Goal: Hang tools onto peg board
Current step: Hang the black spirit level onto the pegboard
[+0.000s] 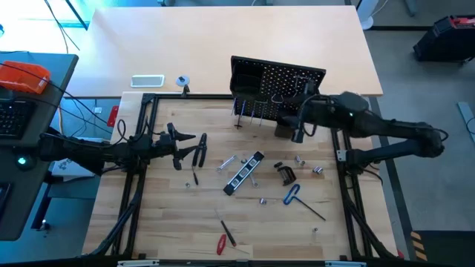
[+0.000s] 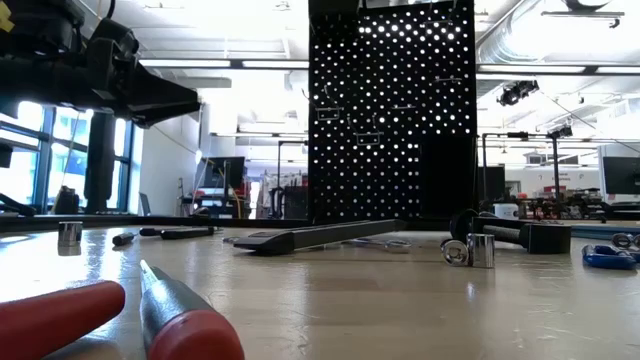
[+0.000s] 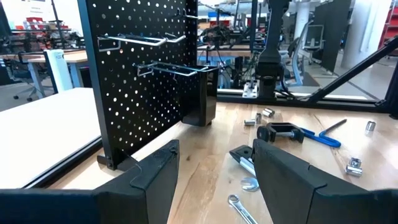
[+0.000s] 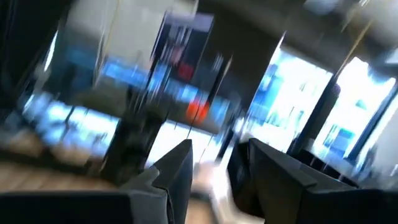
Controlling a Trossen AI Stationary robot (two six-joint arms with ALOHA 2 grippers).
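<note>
**Wood-top station with tools loose and both grippers empty**

Wood formed the table [image 1: 171,222], which carried every item of the task. At its far edge stood the peg board [image 1: 278,89], upright, so that its wire hooks [image 3: 134,41] projected towards the arms; the hooks seen from the left wrist view were bare. A small black bin [image 3: 200,93] hung on the board's lower part.

The right arm reached across to the board, with the right gripper [image 1: 297,133] just in front of its lower right part. Its fingers [image 4: 176,169] stood apart with nothing between them. By judgement, this position suited a release or a check at the board.

The left gripper [image 1: 194,148] hung over the table's left part, facing the board. Its fingers [image 3: 281,171] were partly open and held nothing.

The tools lay flat in the middle of the table, well apart from the board:

- level [image 1: 245,172], lying diagonally;
- pliers [image 1: 286,173], left of it;
- hex key [image 1: 292,194], nearer the front;
- wrench [image 1: 226,162], left of the level;
- screwdriver [image 1: 221,244], near the front edge.

By judgement, most of the hanging was not yet done.
</note>
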